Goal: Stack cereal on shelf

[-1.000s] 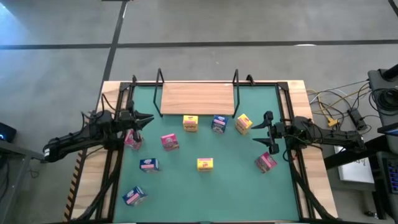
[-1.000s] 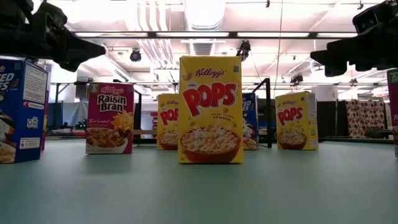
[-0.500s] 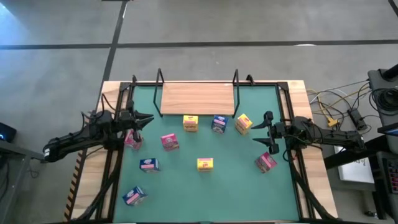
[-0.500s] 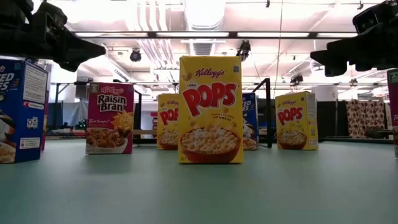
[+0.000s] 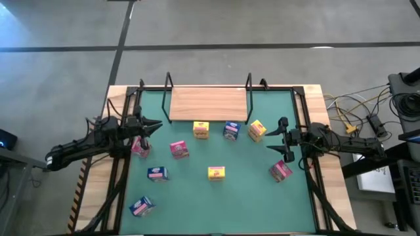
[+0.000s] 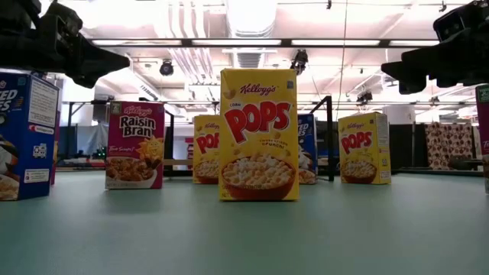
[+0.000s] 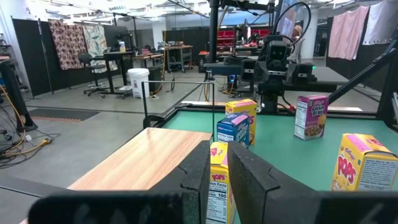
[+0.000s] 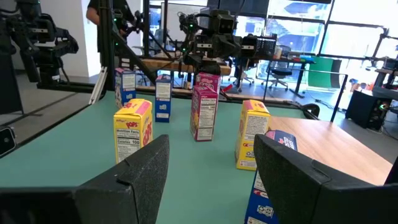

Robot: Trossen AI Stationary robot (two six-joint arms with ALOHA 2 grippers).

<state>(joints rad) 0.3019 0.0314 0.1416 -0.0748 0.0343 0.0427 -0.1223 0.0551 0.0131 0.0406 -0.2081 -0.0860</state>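
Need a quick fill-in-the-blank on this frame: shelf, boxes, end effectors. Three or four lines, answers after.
1. The number of cereal boxes on the shelf is ____.
2. Between the two yellow boxes nearest the shelf stands a box coloured ____.
3. The left end effector is ____, held above the mat.
4. The right end effector is ____ and holds nothing.

Missing words: zero; blue; shut; open

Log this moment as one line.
left gripper: shut, idle | right gripper: open, idle | shelf: bare | boxes: on mat
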